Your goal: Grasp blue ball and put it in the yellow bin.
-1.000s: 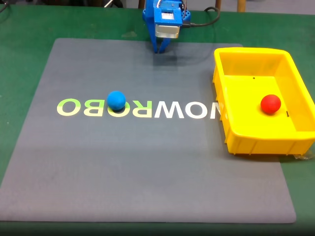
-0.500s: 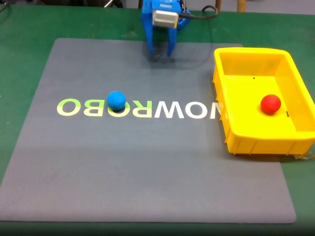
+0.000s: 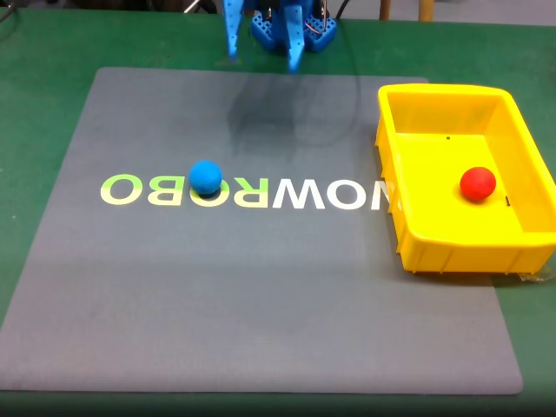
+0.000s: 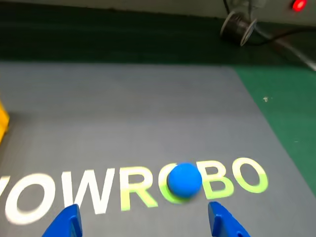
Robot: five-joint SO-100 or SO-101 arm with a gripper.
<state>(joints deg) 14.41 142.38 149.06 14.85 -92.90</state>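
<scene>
The blue ball (image 3: 206,177) rests on the grey mat over the "ROBO" lettering, left of centre in the fixed view; in the wrist view the blue ball (image 4: 184,179) lies ahead, between the two fingertips' lines. My blue gripper (image 3: 262,54) hangs at the mat's far edge, well away from the ball, its fingers spread wide and open with nothing between them. In the wrist view the gripper (image 4: 146,224) shows two blue tips at the bottom edge. The yellow bin (image 3: 408,234) stands at the right of the mat; a sliver of the yellow bin (image 4: 2,123) shows at the wrist view's left edge.
A red ball (image 3: 477,183) lies inside the bin. The grey mat (image 3: 261,295) sits on a green table (image 3: 43,78). Cables and a round part (image 4: 237,25) lie beyond the mat's far edge in the wrist view.
The gripper has risen and pulled toward the top of the fixed view while its fingers spread from nearly together to wide apart. Both balls and the bin have stayed still.
</scene>
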